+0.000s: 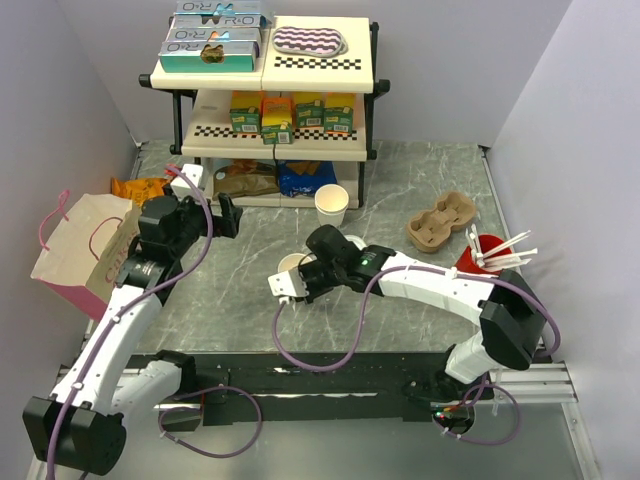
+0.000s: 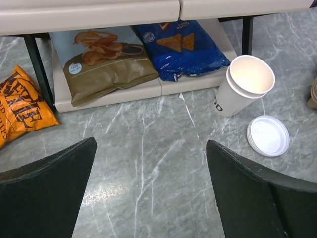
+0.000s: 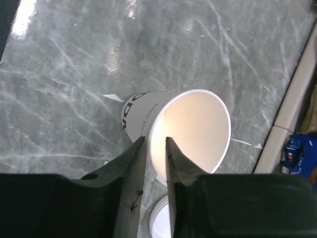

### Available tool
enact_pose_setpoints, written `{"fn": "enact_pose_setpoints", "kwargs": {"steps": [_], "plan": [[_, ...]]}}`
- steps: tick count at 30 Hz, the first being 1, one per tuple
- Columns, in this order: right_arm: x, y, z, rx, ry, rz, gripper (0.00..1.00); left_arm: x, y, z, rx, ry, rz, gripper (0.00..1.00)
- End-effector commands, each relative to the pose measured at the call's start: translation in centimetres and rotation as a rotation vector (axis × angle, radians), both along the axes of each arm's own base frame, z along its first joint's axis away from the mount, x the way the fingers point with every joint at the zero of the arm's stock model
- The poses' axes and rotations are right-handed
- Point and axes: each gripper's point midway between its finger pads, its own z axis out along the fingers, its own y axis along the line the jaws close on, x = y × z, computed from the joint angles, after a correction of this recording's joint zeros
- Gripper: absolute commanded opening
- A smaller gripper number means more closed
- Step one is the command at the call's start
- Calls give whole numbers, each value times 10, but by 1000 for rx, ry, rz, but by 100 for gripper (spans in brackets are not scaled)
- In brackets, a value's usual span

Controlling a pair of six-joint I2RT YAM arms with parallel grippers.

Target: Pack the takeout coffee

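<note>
A cream-white paper cup (image 1: 292, 264) with no lid on it is at the table's middle. My right gripper (image 1: 298, 280) is opening at its rim. In the right wrist view one finger is inside the cup (image 3: 195, 124) and one outside, with the gripper (image 3: 154, 140) at the near rim. A round white plastic lid (image 3: 159, 223) lies flat on the table under that gripper. The lid (image 2: 268, 135) also shows in the left wrist view. My left gripper (image 1: 226, 214) is open and empty above bare table (image 2: 151, 145), left of the cup.
A stack of lidless cream cups (image 1: 331, 203) (image 2: 244, 84) stands before the shelf rack (image 1: 270, 70). Chip bags (image 2: 101, 57) lie under the rack. A paper bag (image 1: 85, 250) stands at the left. A cardboard carrier (image 1: 440, 222) and a red cup with straws (image 1: 485, 252) are at the right.
</note>
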Motion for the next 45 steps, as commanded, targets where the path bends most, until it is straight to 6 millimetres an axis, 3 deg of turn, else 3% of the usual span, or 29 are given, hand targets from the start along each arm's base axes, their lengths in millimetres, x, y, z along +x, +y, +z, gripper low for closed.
{"fn": "enact_pose_setpoints", "kwargs": {"steps": [1, 4, 8, 12, 19, 23, 25, 27, 30, 37, 42, 45], "plan": [[-4, 3, 8, 22, 47, 36, 32, 3, -1, 9, 9, -30, -17, 99], [-9, -3, 15, 32, 89, 45, 36, 4, -3, 6, 10, -26, -27, 99], [-16, -13, 30, 40, 99, 50, 51, 6, -7, 4, -8, -23, -38, 99], [-16, -30, 39, 27, 123, 18, 52, 8, -16, 2, -27, -13, -77, 99], [33, -72, 80, 149, 201, -285, 51, 13, -27, -6, -14, -11, -146, 99], [66, -105, 87, 207, 257, -538, 50, 14, -36, -9, -11, -6, -204, 99], [86, -126, 81, 195, 241, -675, 49, 18, -39, -10, -19, 1, -215, 99], [96, -142, 71, 183, 282, -780, 42, 22, -43, -10, -32, 13, -227, 99], [104, -154, 46, 130, 346, -862, 31, 27, -49, -11, -40, 33, -253, 98], [142, -163, 3, 31, 536, -1032, 29, 34, -57, -11, -26, 65, -280, 97], [164, -160, -3, 32, 576, -1058, 31, 34, -57, -11, -3, 67, -276, 98], [166, -159, -14, 4, 600, -1056, 33, 32, -58, -15, 11, 75, -281, 98]]}}
